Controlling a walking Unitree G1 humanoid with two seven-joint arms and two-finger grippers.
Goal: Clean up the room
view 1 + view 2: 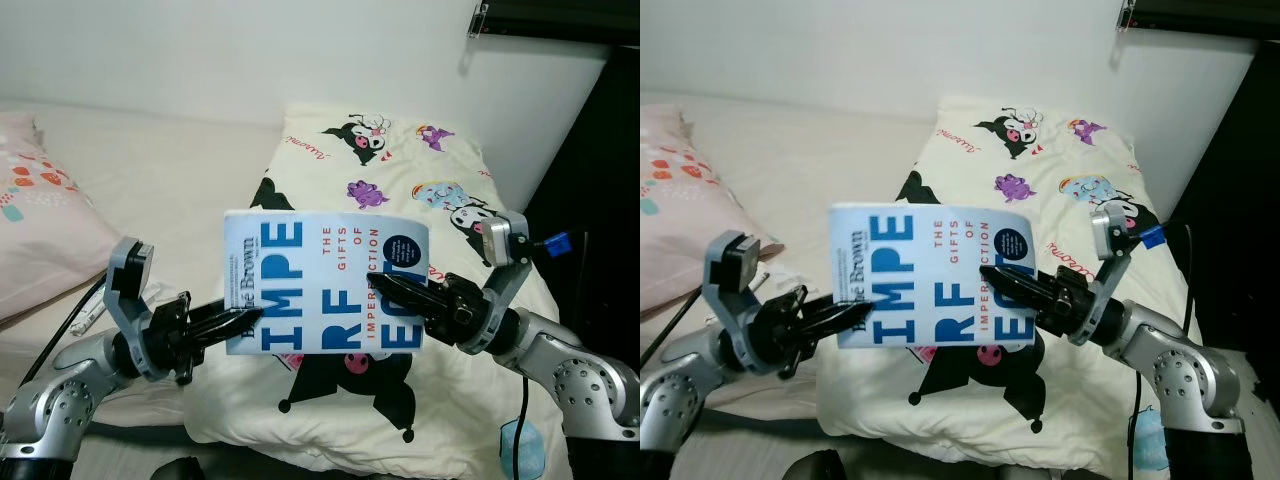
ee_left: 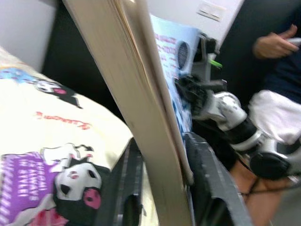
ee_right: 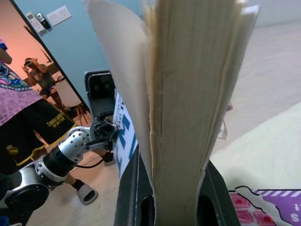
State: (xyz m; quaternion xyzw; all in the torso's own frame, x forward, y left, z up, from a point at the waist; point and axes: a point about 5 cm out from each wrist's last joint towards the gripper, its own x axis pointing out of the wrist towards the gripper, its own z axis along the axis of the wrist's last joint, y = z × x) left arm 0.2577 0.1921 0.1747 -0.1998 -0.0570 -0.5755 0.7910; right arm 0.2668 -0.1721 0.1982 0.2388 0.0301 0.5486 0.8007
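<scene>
I held the book off the bed, above the pillow, left tool and right tool each clamped on an edge, so putting it away remained.

Two silver jointed arms end in black long-fingered grippers, the left gripper and right gripper. Each wrist carries a grey camera block; a blue connector and black cable trail on the right.
</scene>
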